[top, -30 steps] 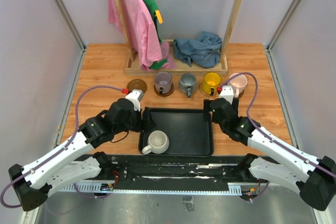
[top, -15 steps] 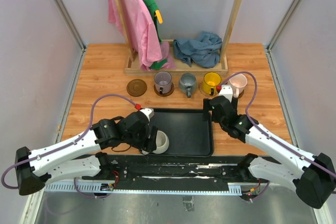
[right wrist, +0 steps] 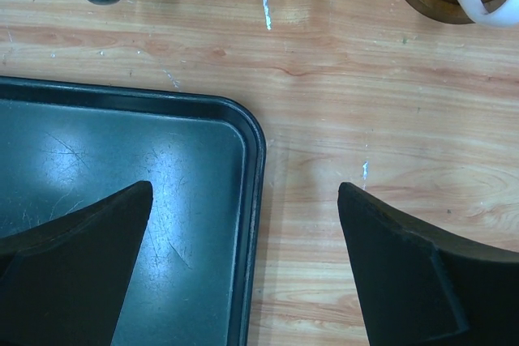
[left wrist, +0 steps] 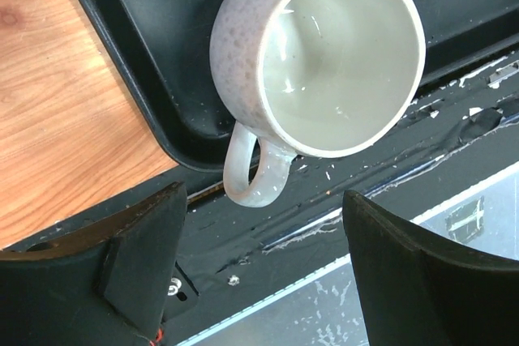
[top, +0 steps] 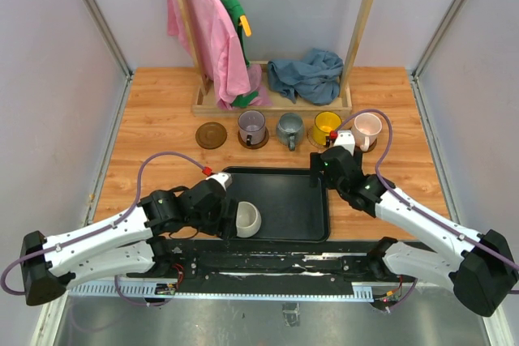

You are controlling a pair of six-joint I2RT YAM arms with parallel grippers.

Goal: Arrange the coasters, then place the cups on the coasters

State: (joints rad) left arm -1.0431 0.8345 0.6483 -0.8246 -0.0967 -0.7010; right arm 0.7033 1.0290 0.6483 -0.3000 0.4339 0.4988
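While the right hand (right wrist: 245,192) gapes above the tray (right wrist: 122,143), the left hand (left wrist: 266,200) gapes beside the cream mug (left wrist: 324,70).

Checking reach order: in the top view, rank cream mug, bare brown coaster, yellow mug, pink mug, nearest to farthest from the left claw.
1. Cream-white ceramic mug, right at the left claw.
2. Bare dark brown round coaster, row's left end.
3. Bright yellow mug, right of centre.
4. Pale pink mug, far right.
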